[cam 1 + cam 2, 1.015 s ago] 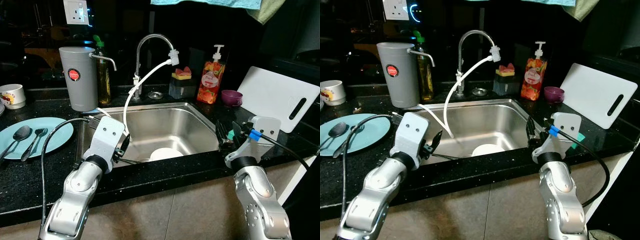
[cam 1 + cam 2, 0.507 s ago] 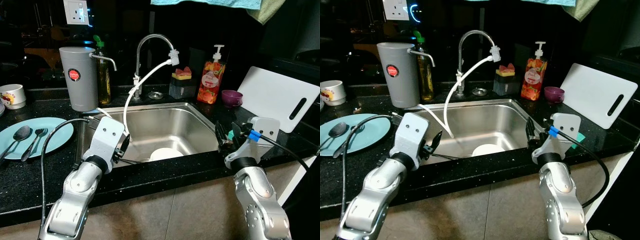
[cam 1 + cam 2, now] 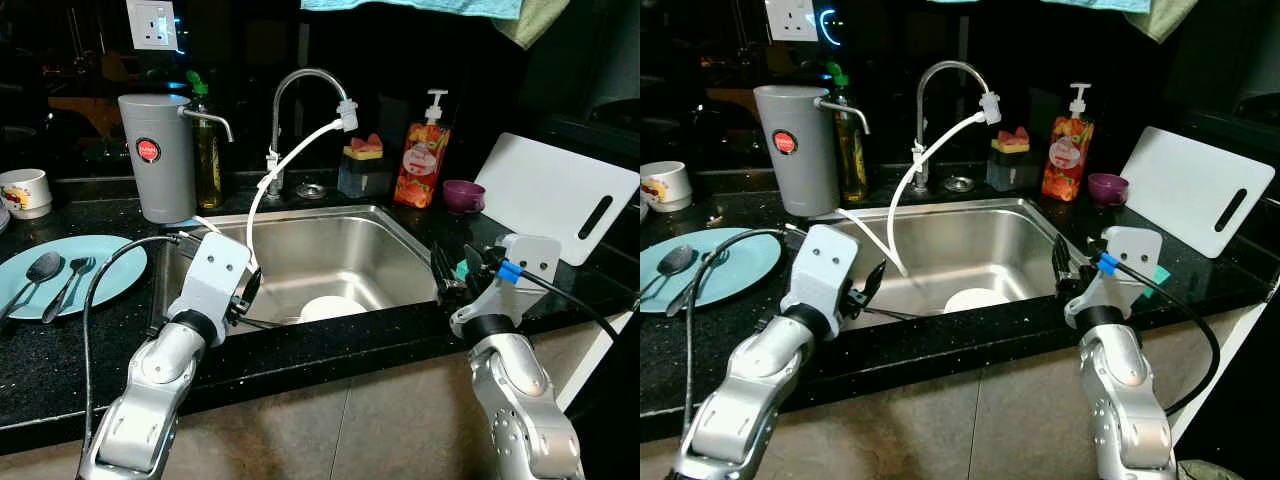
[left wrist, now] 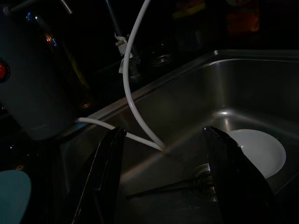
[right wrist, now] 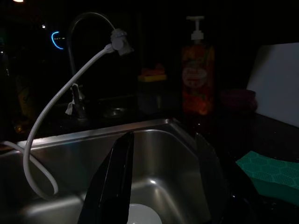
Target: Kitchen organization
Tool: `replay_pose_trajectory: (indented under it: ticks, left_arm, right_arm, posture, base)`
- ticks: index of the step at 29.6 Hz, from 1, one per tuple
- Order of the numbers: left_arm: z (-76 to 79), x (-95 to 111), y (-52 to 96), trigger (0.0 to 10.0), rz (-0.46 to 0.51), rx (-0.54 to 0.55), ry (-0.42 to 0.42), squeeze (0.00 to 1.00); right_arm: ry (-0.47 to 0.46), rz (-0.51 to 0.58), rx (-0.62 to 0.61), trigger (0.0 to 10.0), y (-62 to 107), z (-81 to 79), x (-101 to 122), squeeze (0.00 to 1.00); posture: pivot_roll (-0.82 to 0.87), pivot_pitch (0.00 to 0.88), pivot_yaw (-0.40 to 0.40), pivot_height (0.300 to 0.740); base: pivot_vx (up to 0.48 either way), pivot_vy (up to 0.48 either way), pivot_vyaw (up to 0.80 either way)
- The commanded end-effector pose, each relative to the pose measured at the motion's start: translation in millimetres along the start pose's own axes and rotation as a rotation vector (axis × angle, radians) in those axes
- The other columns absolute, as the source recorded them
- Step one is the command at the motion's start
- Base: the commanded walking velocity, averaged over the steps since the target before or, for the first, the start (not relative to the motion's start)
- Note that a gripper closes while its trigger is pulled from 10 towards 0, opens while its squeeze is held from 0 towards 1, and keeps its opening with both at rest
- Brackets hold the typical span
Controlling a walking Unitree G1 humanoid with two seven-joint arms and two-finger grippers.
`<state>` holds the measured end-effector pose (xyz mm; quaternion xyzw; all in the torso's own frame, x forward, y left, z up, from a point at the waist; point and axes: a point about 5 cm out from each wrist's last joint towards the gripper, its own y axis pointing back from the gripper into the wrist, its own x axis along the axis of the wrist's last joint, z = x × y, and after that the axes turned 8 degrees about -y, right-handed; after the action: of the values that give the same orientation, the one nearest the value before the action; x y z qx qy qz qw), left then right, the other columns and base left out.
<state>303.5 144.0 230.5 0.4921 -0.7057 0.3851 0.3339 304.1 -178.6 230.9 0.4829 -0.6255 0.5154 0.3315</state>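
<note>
A steel sink (image 3: pixel 330 235) lies in the black counter, with a white dish (image 3: pixel 332 307) on its bottom near the drain. My left gripper (image 3: pixel 246 292) hangs open over the sink's front left corner; in the left wrist view its fingers (image 4: pixel 107 172) frame the hose's end with nothing held. At the sink's right rim my right gripper (image 3: pixel 440 272) is open and empty, beside a green sponge (image 5: pixel 268 175). On the left counter a blue plate (image 3: pixel 105 265) carries a spoon and a fork.
A curved tap (image 3: pixel 300 80) with a white hose (image 3: pixel 262 195) stands behind the sink. A grey jug (image 3: pixel 155 155), an oil bottle (image 3: pixel 207 150), a mug (image 3: pixel 24 190), an orange soap dispenser (image 3: pixel 424 155), a purple bowl (image 3: pixel 463 194) and a white cutting board (image 3: pixel 555 195) line the counter.
</note>
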Motion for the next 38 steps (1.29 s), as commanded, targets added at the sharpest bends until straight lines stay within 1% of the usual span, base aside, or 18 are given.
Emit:
replay_pose_trajectory:
  ticks: [1, 3, 10, 17, 29, 38]
  left_arm:
    - [2.4, -0.4, 0.7, 10.0, -0.005, 0.000, -0.004, 0.00]
    - [2.2, -0.1, 1.1, 10.0, -0.004, 0.001, -0.004, 0.00]
    - [1.6, -0.4, 4.1, 10.0, -0.008, 0.002, -0.007, 0.00]
    - [-1.7, 0.8, 2.3, 10.0, -0.003, 0.008, -0.013, 0.00]
    - [2.8, 1.6, -1.8, 10.0, 0.007, 0.005, -0.003, 0.00]
    - [1.2, 1.4, -1.5, 10.0, 0.008, 0.009, -0.006, 0.00]
  right_arm:
    - [0.006, -0.013, -0.002, 10.0, -1.9, 2.3, -1.6, 0.00]
    - [0.007, -0.015, -0.005, 10.0, -2.0, 3.3, -1.9, 0.00]
    - [0.004, -0.021, 0.012, 10.0, -2.7, 0.9, -3.0, 0.00]
    - [-0.002, -0.017, 0.015, 10.0, -4.7, -0.8, -2.9, 0.00]
    - [0.002, -0.009, 0.020, 10.0, -6.8, -1.5, -1.1, 0.00]
    - [-0.001, -0.007, 0.025, 10.0, -8.9, -2.8, -1.4, 0.00]
  posture:
    - [0.16, 0.001, -0.078, 0.740]
    - [0.17, 0.014, -0.091, 0.740]
    - [0.18, 0.014, -0.092, 0.740]
    - [0.18, 0.008, -0.093, 0.740]
    - [0.17, 0.000, -0.100, 0.740]
    - [0.18, 0.000, -0.099, 0.740]
  base:
    - [0.000, 0.000, 0.00]
    - [0.000, 0.000, 0.00]
    - [0.000, 0.000, 0.00]
    - [0.000, 0.000, 0.00]
    - [0.000, 0.000, 0.00]
    - [0.000, 0.000, 0.00]
